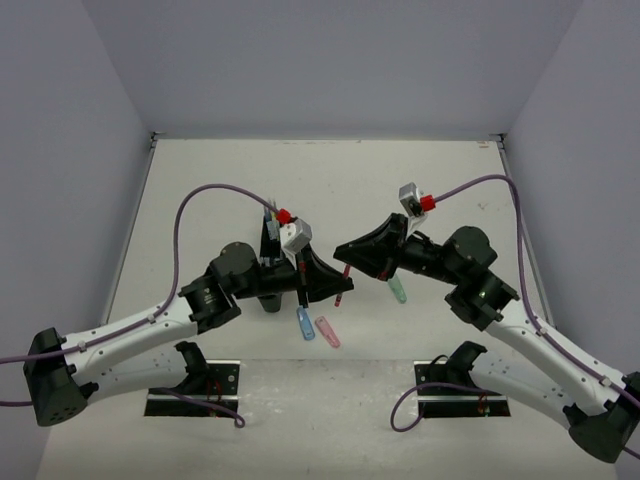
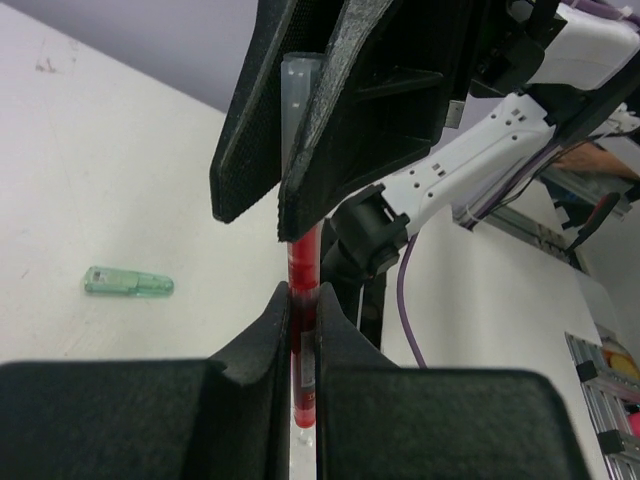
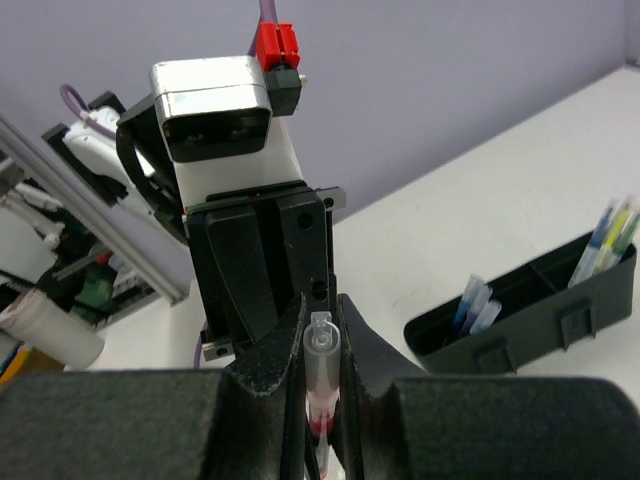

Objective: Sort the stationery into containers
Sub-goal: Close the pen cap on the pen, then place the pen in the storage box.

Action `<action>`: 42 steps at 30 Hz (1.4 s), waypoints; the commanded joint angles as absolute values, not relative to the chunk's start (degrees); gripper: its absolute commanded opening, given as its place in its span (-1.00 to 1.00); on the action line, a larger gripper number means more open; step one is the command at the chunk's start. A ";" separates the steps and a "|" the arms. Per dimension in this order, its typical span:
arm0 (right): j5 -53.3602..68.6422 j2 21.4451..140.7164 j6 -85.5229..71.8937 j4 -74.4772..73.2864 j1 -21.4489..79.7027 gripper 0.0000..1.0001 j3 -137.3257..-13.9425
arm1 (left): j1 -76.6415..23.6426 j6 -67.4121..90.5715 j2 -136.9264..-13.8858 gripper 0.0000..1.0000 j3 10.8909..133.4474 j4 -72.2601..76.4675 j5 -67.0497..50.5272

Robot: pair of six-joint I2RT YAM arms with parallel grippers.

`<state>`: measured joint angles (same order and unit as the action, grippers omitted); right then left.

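Stationery is sitting partly sorted: blue and yellow-green pens are standing in compartments of the black plastic organiser (image 3: 520, 320), whose far end is running out of the right wrist view. From above, the left arm is covering most of that organiser.

You are looking at a red pen (image 2: 303, 262) held between both grippers above the white table (image 2: 120, 180). The left gripper (image 2: 303, 300) is clamping the red-filled barrel with closed fingers. The right gripper (image 3: 320, 310) is pinching the clear, round tube end. The textured black fingers are hiding the rest of the pen, and you cannot make out any writing on it.

A short translucent green piece (image 2: 128, 282) is lying flat on the table, well apart from the pen. A chunky blue piece (image 1: 306, 324) and a pink piece (image 1: 327, 331) are lying just beside each other near the left arm.
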<state>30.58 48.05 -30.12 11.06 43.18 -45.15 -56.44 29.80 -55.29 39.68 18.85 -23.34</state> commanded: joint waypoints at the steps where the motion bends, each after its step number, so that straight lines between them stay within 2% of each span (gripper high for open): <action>1: 32.75 48.40 -30.23 9.75 44.02 -1.00 -36.08 | -55.45 25.50 -53.91 -1.00 53.25 26.42 -17.53; 11: 32.50 49.92 -36.82 21.08 44.03 -1.00 -25.24 | -50.46 30.29 -56.19 -1.00 56.95 30.50 -21.40; 13: 31.99 47.94 -36.91 18.69 43.97 -1.00 -26.63 | -50.45 28.27 -56.75 -1.00 54.66 30.67 -24.86; 15: 29.17 44.79 -36.41 12.33 43.95 -0.96 -33.05 | -50.54 27.53 -55.98 -1.00 48.46 33.06 -29.27; 21: 25.01 42.35 -33.76 0.46 43.95 -1.00 -46.89 | -50.55 29.48 -52.20 -0.99 31.01 37.85 -28.81; 22: 24.84 42.70 -33.75 0.44 43.95 -1.00 -47.61 | -50.61 30.07 -51.73 -0.92 30.00 38.15 -27.52; 24: 24.66 43.65 -33.96 1.18 43.95 -1.00 -48.29 | -50.59 30.32 -50.11 0.22 29.36 36.56 -24.30; 25: 24.04 43.97 -34.07 1.73 43.95 -1.00 -48.40 | -50.54 30.23 -49.39 0.57 29.68 34.08 -22.28; 27: 21.62 44.81 -34.19 3.58 43.95 -1.00 -48.70 | -50.54 29.16 -47.31 0.88 31.58 26.98 -17.56; 28: 20.66 45.28 -34.27 4.21 43.95 -1.00 -48.78 | -50.54 28.75 -46.68 0.95 32.16 24.01 -15.70; 31: 16.64 47.10 -33.79 5.59 43.95 -1.00 -49.76 | -50.54 27.47 -43.87 1.00 33.59 13.52 -8.45; 32: 14.96 47.73 -33.75 6.05 43.95 -1.00 -50.06 | -50.49 27.52 -42.70 1.00 35.12 7.04 -2.89; 34: 10.18 49.32 -34.32 7.62 43.95 -1.00 -50.27 | -50.54 29.03 -40.94 1.00 38.92 -7.13 9.84; 37: 9.77 53.79 -35.61 12.38 44.06 -1.00 -49.69 | -50.54 37.96 -39.26 1.00 46.83 -29.45 35.23; 39: 10.01 60.79 -35.96 15.36 45.59 -1.00 -50.95 | -50.50 50.66 -37.92 1.00 54.13 -48.79 56.10; 42: 6.15 67.35 -34.01 17.47 50.01 -1.00 -52.85 | -50.54 61.44 -35.51 1.00 58.95 -62.32 68.59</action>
<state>11.69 59.68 -35.15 11.44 45.48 -49.24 -50.85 42.78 -39.33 51.35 -31.38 34.84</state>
